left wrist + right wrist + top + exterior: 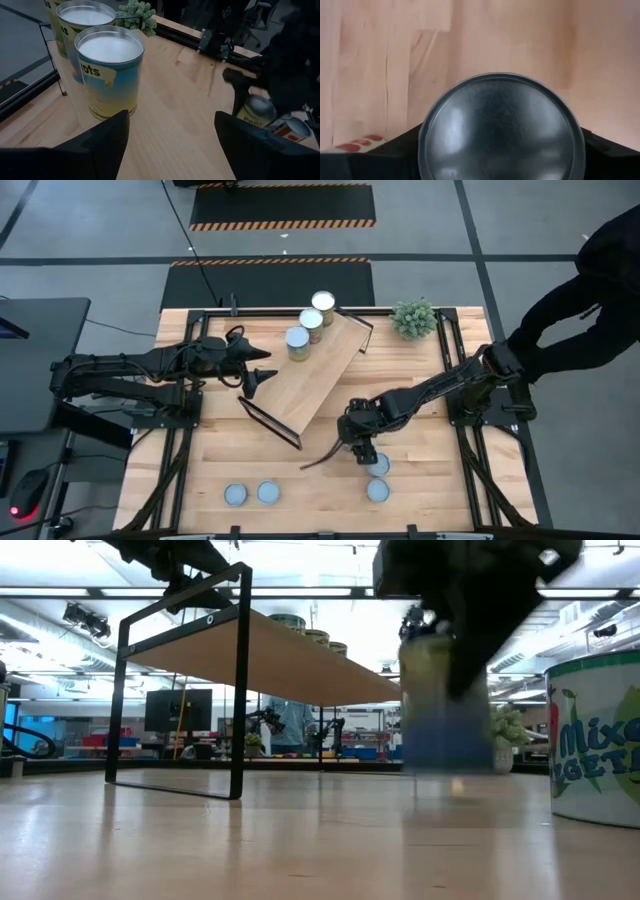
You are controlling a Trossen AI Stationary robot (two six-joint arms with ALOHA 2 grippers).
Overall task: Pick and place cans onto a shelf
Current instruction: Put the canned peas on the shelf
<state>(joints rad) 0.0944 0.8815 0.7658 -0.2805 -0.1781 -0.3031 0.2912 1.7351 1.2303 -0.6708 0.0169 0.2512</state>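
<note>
The light-wood shelf [315,380] stands slantwise at the table's middle on black frame legs. Three cans [311,321] stand in a row on its far end; two show close in the left wrist view [107,70]. My left gripper [258,377] is open and empty at the shelf's left edge, its fingers [100,145] wide apart. My right gripper [366,452] is shut on a can [500,130] at the near right of the table. Two more cans stand just nearer, and two cans [251,494] stand at the near left. My right gripper pinches the can's side wall [422,137] between its two fingers, just below the silver top rim. The fingers [395,147] come from above, pointing down. The can stays upright [440,710]; I cannot tell whether its bottom is clear of the table.
A small green plant [413,317] stands at the far right of the table. A person in dark clothes [590,280] stands beyond the table's right edge. Bare wood lies between the shelf and the near cans.
</note>
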